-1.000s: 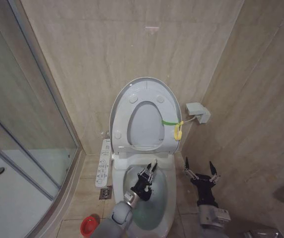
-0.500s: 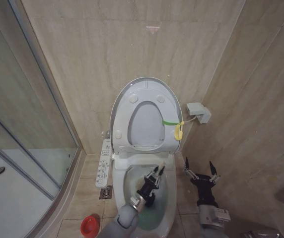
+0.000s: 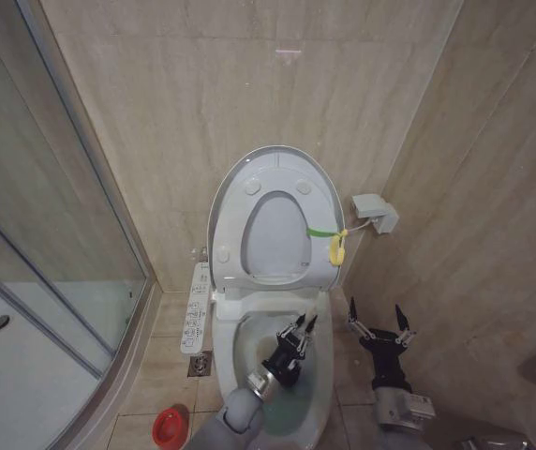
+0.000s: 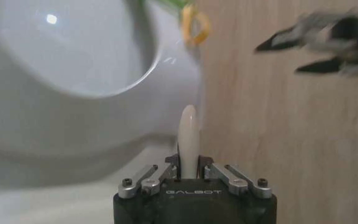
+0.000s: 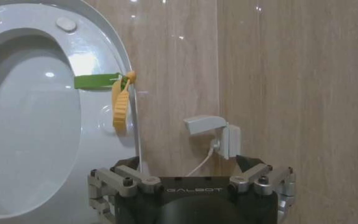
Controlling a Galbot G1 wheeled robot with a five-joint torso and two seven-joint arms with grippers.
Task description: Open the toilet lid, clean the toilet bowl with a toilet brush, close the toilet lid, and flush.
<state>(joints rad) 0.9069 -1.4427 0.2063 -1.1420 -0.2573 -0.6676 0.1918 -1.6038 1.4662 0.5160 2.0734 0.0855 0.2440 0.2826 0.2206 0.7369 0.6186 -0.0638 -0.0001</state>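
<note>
The toilet brush [image 4: 188, 135] shows as a thin pale handle rising straight out of the left gripper [image 4: 189, 170], whose fingers are closed narrowly on it; the dark head shows below the gripper. In the head view this left gripper [image 3: 301, 330] hangs above the toilet bowl [image 3: 321, 375], over the part of the basin near the hinge and toward the bowl's right rim, with the pale handle tip [image 3: 311, 307] sticking up past the fingers.

Behind the bowl, the toilet lid [image 3: 223, 202] stands raised against the tiled wall [image 3: 156, 112], and the oval seat ring [image 3: 291, 187] is lifted flat against it. A yellow-green tag [image 3: 335, 246] hangs at the lid's right edge, with a green strip [image 5: 95, 80] running in from it across the seat. On the bowl's left side sits the white button panel [image 3: 194, 307].

The right gripper [image 3: 379, 324] waits beside the bowl's right side, over the floor tiles, its two dark fingers spread wide and holding nothing. Above it, to the right of the lid, a small white wall box [image 3: 374, 212] is fixed to the wall with a thin cable [image 5: 203, 163] coming off it.

On the floor to the left of the bowl stands the short red holder [image 3: 167, 427], near a small floor drain [image 3: 201, 364]. Farther left of the bowl is the glass shower enclosure [image 3: 43, 244] with its white tray [image 3: 6, 375].
</note>
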